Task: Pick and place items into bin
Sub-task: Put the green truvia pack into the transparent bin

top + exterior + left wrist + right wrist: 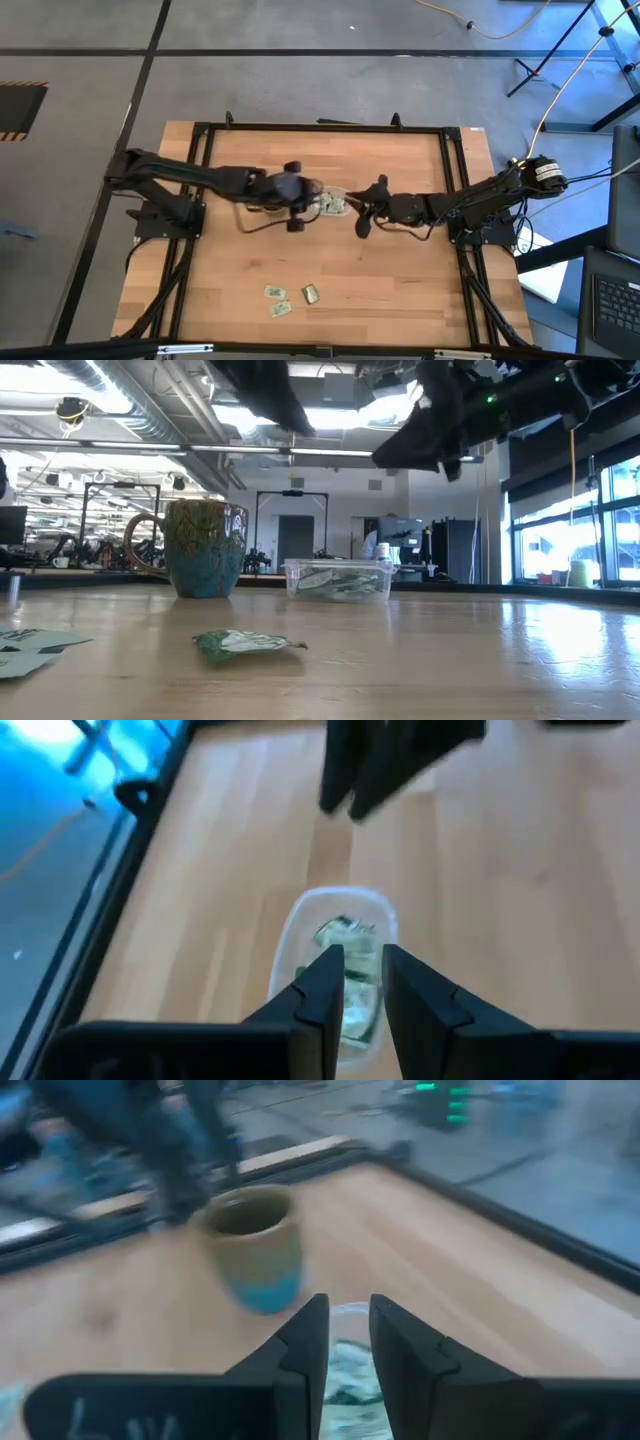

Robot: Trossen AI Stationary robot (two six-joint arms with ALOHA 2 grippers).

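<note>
Hovering over the bin (335, 982) at mid-surface, the left gripper (358, 982) holds its jaws slightly apart and empty, packets (350, 968) lying in the bin below. Facing it from the right, the right gripper (347, 1338) also shows a narrow gap, holding nothing. A mug (203, 547) stands beside the bin. Three packets (288, 298) lie near the front edge.

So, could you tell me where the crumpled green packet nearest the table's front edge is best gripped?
Probably from straight above, pinching across its raised middle. The crumpled green packet lies flat on the table with a humped centre and thin tapering ends, so a side approach offers little to catch. Nothing touches it, leaving room for open fingers on either side.
</note>
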